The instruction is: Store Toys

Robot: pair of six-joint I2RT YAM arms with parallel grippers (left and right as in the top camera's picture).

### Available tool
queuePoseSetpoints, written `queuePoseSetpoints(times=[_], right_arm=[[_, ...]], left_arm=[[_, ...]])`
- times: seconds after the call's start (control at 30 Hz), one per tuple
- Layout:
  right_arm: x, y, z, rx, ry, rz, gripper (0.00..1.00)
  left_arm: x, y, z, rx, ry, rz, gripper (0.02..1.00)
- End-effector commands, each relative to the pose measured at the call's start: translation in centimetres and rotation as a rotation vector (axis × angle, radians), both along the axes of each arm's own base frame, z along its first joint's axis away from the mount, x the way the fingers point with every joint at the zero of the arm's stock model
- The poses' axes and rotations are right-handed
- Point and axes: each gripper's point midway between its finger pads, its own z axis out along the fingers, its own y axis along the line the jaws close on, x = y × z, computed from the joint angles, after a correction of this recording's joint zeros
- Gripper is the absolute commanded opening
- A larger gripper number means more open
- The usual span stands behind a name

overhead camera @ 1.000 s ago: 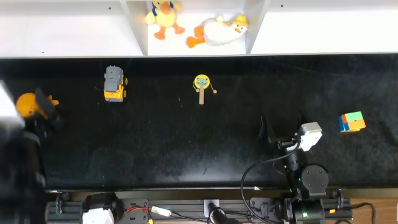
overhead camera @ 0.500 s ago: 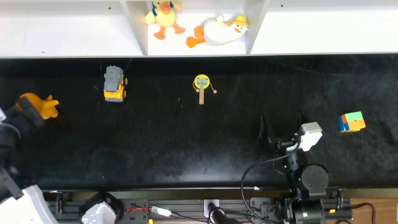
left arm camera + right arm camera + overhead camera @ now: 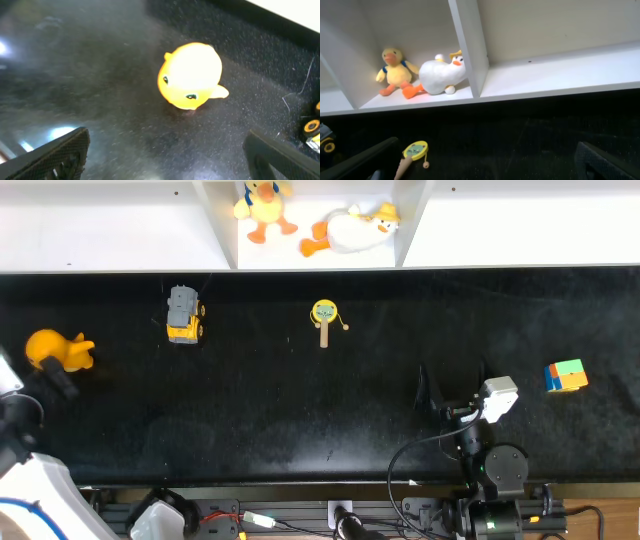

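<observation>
Orange toy (image 3: 55,350): lies free on the black desk (image 3: 300,410) at its left edge, no longer under the arm as it was a second ago.
Left gripper (image 3: 165,147): has come down toward the toy at the desk's left edge, its fingers spread wide and holding nothing.
Toy and jaws: the toy lies ahead of the spread jaws, in line with their gap and apart from both fingers.
Right gripper (image 3: 452,388): unmoved by the desk's near edge, right of middle, jaws spread.
Other toys: truck (image 3: 183,314), rattle (image 3: 324,318) and cube (image 3: 565,376) lie where they were.

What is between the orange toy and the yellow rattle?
The toy truck stands between the orange toy and the rattle, in the top view.
</observation>
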Motion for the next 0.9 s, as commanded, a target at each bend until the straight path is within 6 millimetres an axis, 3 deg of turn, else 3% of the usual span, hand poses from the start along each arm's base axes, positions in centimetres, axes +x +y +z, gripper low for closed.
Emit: queuePoseSetpoints(times=[0.03,0.23,0.43,0.63,0.9], right_arm=[[0.0,0.0,-0.4,0.004,0.002,0.000,0.996],[0.0,0.0,-0.4,0.004,0.002,0.000,0.993],[0.0,0.0,-0.4,0.004,0.002,0.000,0.996],[0.0,0.0,-0.4,0.004,0.002,0.000,0.996],[0.0,0.0,-0.4,0.004,0.002,0.000,0.993]], left_arm=[[0.8,-0.1,-2.2,-0.028,0.024,-0.070,0.996],[2.0,-0.2,-4.5,-0.037,0.070,-0.199,1.000],[3.7,0.2,-5.5,-0.015,0.054,-0.296,0.998],[4.9,1.5,-6.7,0.006,0.037,-0.305,0.993],[6.3,1.6,-7.6,0.008,0.001,-0.371,0.906]])
